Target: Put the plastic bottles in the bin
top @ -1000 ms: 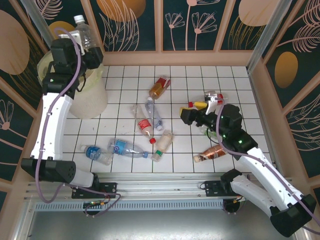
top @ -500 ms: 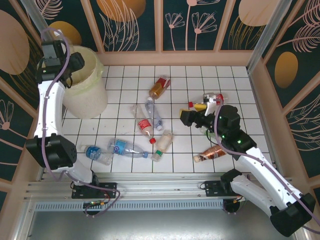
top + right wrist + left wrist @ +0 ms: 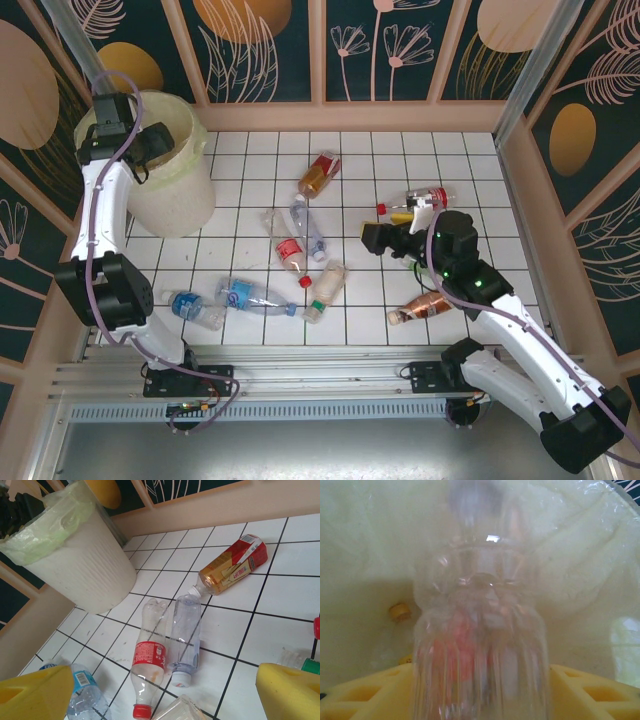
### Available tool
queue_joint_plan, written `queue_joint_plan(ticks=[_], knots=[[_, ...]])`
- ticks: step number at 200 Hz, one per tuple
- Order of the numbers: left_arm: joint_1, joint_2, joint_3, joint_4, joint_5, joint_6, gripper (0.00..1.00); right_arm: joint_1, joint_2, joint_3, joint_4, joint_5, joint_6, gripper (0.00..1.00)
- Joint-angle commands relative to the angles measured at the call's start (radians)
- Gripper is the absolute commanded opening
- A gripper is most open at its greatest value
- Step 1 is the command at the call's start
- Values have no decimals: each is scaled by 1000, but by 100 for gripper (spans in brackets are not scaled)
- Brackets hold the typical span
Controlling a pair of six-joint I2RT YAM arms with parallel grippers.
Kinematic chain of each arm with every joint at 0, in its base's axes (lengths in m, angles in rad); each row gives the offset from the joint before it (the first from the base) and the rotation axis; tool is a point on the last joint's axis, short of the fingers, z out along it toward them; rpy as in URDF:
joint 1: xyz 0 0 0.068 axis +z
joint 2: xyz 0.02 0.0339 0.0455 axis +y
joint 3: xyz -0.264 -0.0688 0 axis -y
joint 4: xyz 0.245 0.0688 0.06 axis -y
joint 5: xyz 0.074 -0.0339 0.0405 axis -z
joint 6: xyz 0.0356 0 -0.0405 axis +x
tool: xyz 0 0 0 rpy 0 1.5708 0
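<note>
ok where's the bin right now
In the top view the bin stands at the far left corner of the table, left of the brown bottle, with the left arm over its rim.

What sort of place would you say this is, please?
Probably a staged robot test cell: a white gridded tabletop boxed in by leaf-patterned panels, with plastic bottles strewn beside a lined bin.

Cream bin [image 3: 183,198], white black-gridded table [image 3: 462,166]
</note>
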Motion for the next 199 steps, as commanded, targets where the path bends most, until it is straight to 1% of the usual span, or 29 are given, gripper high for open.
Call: queue_joint_plan(ticks=[1, 12, 35, 48, 66, 79, 91, 124, 144, 164, 178, 199], knots=[[3, -8, -17, -10, 21, -16, 70, -2, 3, 12, -6, 18, -14, 94], [2, -14, -22, -13, 26, -17, 72, -2, 0, 10, -10, 19, -14, 94], [3, -26, -38, -13, 22, -24, 79, -2, -4, 5, -18, 26, -14, 94], [3, -32, -47, -12, 10, -26, 86, -2, -4, 6, -23, 30, -17, 94], [1, -41, -48, -11, 0, -24, 89, -2, -4, 7, -25, 35, -20, 94], [3, -55, -47, -5, -10, -24, 95, -2, -4, 6, -25, 34, -20, 94], [3, -69, -43, 3, -12, -13, 98, -2, -5, 2, -28, 34, -22, 94], [3, -148, -48, 41, -40, 10, 99, -2, -7, -8, -43, 37, -21, 94], [1, -210, -70, 82, -23, 21, 99, -2, -8, -16, -48, 35, -14, 94], [0, -279, -100, 119, 15, 26, 99, -2, -7, -27, -62, 41, -1, 94], [-8, -329, -129, 144, 64, 25, 99, 0, -7, -33, -84, 59, 10, 94], [-59, -386, -167, 165, 115, 21, 99, 0, -6, -32, -141, 94, 43, 94]])
